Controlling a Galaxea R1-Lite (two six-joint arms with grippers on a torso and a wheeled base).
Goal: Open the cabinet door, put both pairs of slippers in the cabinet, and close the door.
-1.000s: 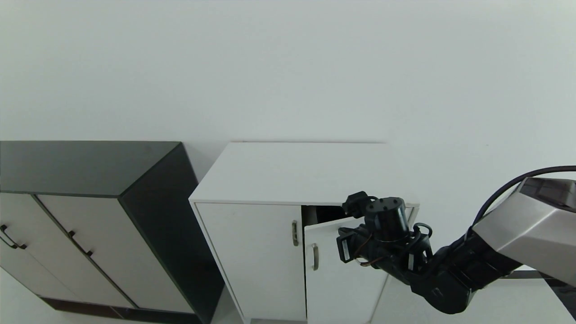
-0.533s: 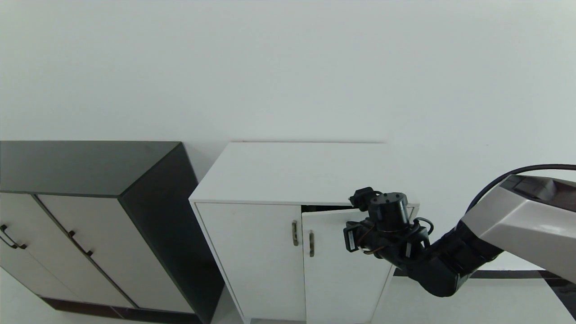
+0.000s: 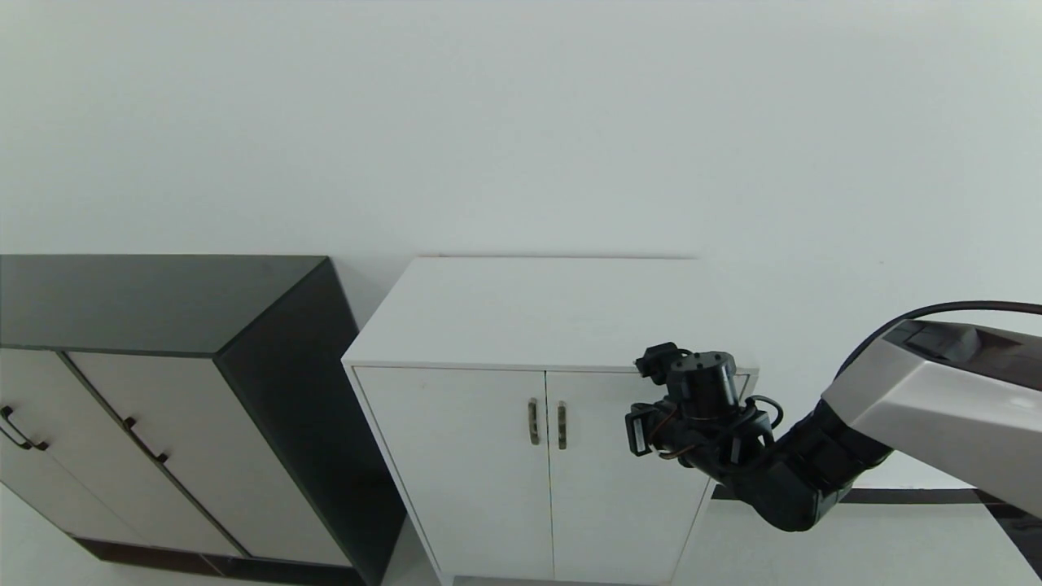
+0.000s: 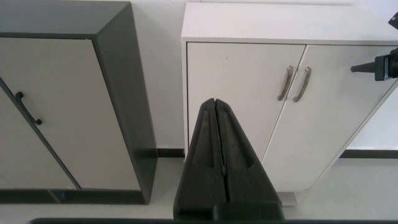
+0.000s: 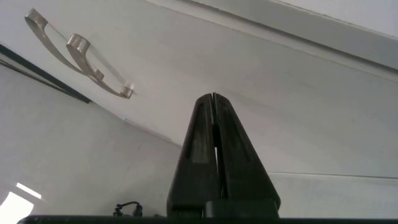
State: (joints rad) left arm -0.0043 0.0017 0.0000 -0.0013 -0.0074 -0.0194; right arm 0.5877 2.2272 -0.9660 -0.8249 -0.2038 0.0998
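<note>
Both cabinet doors [image 3: 456, 464] sit flush, so the closing step looks finished. Right pincer [image 5: 215, 98] and left pincer [image 4: 215, 101] are each pressed together, empty.

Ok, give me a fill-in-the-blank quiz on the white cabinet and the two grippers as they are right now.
1. Both doors of the white cabinet are ___.
2. The right gripper is in front of that cabinet's ___ door, fingers together.
3. The white cabinet has ___ handles, side by side at the middle of its front.
4. The left gripper holds ___, its fingers shut.

Missing words: closed; right; two; nothing.
</note>
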